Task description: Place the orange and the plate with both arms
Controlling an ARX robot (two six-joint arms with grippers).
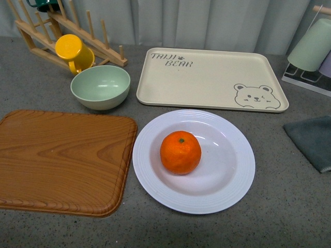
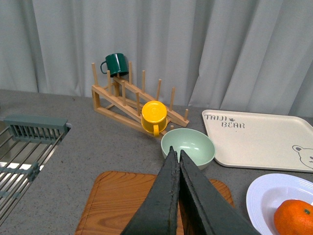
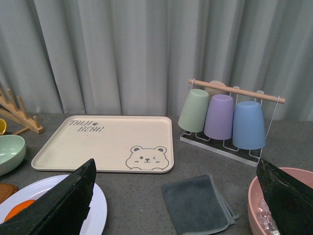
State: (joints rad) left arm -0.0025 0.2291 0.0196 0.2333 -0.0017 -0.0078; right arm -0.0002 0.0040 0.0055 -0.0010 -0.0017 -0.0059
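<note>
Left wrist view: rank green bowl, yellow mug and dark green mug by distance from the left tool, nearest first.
1. green bowl: just beyond the left tool tips.
2. yellow mug: behind the bowl, at the low end of the wooden rack.
3. dark green mug: at the rack's high end, farthest back by the curtain.

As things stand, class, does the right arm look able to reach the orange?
Probably yes: the right gripper is open, the orange sits uncovered in the plate, and nothing stands over it; the grey cloth lies flat, off to the side.
</note>
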